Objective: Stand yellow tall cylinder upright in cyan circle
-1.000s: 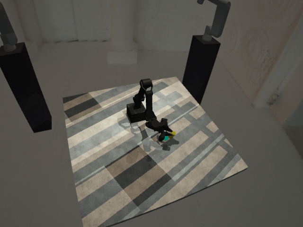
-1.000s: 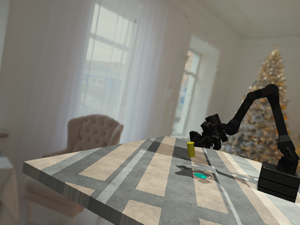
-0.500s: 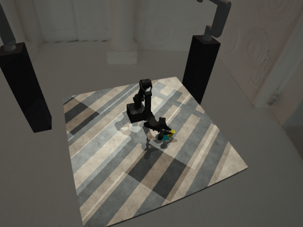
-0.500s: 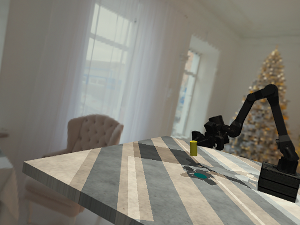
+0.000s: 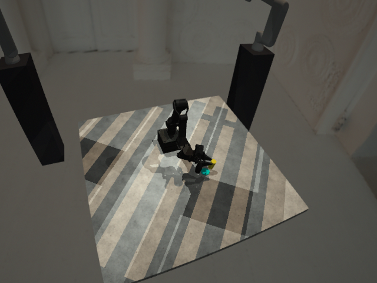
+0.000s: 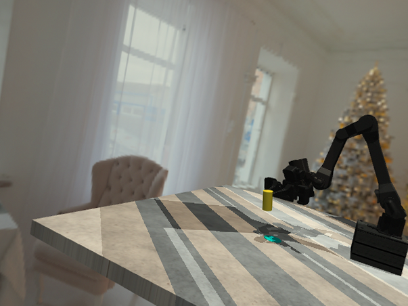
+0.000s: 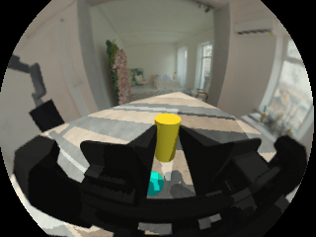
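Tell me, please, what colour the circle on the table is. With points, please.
Cyan [image 5: 205, 171] [image 6: 273, 239] [image 7: 156, 184], clearest in the exterior view.

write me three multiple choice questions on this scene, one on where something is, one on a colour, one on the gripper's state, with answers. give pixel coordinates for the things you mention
1. Where is the cylinder?
A) standing on the table
B) held above the table
C) lying on the robot's base

2. What colour is the flat circle on the table?
A) cyan
B) red
C) white

3. What state is the gripper in?
A) wide open and holding nothing
B) shut with nothing inside
C) shut on the cylinder

1: B, the yellow cylinder [image 5: 212, 164] [image 6: 267, 200] [image 7: 167, 138] hangs above the table [image 5: 146, 237] [image 6: 140, 240] in the exterior view.
2: A, the circle [image 5: 205, 171] [image 6: 273, 239] [image 7: 156, 184] shows cyan in all three views.
3: C, the gripper [image 5: 212, 161] [image 6: 267, 194] [image 7: 168, 128] has its fingertips against the cylinder's sides in the wrist view.
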Motion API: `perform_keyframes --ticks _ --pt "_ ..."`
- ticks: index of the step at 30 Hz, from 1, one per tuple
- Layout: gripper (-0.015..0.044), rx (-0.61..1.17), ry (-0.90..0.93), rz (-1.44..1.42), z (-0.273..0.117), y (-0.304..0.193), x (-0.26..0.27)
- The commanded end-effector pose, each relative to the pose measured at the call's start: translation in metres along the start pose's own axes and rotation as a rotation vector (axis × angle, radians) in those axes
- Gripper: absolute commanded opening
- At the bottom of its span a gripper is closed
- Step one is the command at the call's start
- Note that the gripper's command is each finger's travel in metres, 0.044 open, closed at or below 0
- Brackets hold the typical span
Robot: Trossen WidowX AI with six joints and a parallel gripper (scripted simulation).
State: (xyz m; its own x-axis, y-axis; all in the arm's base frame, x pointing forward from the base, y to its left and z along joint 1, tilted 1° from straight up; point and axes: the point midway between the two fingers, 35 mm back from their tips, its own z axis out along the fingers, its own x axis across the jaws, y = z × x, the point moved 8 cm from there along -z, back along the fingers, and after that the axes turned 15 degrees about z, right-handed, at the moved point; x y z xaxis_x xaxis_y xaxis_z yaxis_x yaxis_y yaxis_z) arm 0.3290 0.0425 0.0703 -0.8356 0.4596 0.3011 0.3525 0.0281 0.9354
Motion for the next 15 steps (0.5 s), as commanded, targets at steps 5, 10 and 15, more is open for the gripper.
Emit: perform_keyframes --ticks 5,10,15 --pt "0.0105 -0.023 0.029 -0.006 -0.007 -0.004 0.006" --pt "0.0105 -0.037 0.045 -0.017 -0.011 -0.006 0.009" --pt "0.0105 -0.051 0.06 -0.028 -0.015 -0.007 0.012"
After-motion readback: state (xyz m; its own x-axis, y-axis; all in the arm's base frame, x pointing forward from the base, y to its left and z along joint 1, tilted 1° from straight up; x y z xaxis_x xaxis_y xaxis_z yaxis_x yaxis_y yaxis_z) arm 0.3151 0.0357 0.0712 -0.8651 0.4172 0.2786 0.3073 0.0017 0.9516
